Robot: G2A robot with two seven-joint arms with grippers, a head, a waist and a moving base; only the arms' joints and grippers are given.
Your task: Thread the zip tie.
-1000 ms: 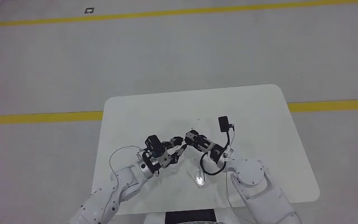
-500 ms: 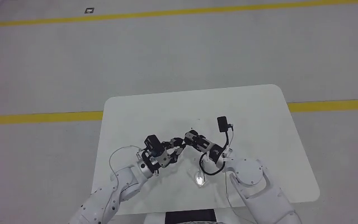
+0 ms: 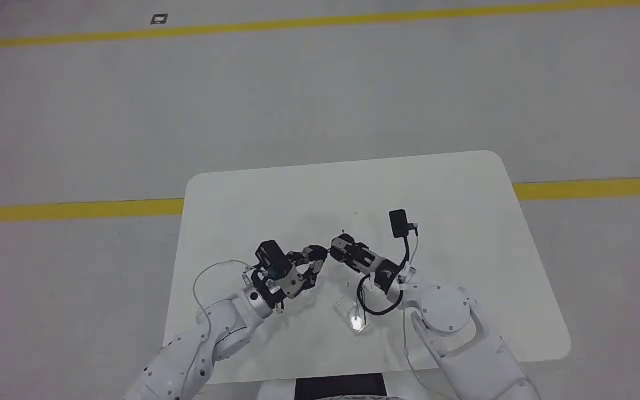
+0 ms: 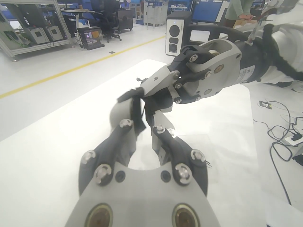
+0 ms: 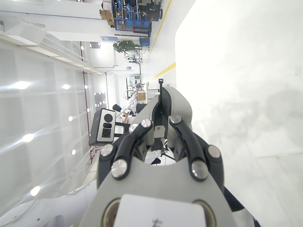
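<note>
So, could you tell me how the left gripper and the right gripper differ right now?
The right gripper pinches the zip tie with its square head poking past the fingers; the left gripper closes on a blurred black strip, probably the tie's other end. In the top view the left gripper points in from the robot's left, the right gripper from its right. Both are shut, tips nearly touching above the table.

L tool [image 3: 312, 262] & R tool [image 3: 334, 250] tip-to-tip above table [image 3: 450, 200], zip tie [image 5: 161, 88] between both

Jaws clamped, left arm [image 3: 225, 322] and right arm [image 3: 440, 310] tip to tip
</note>
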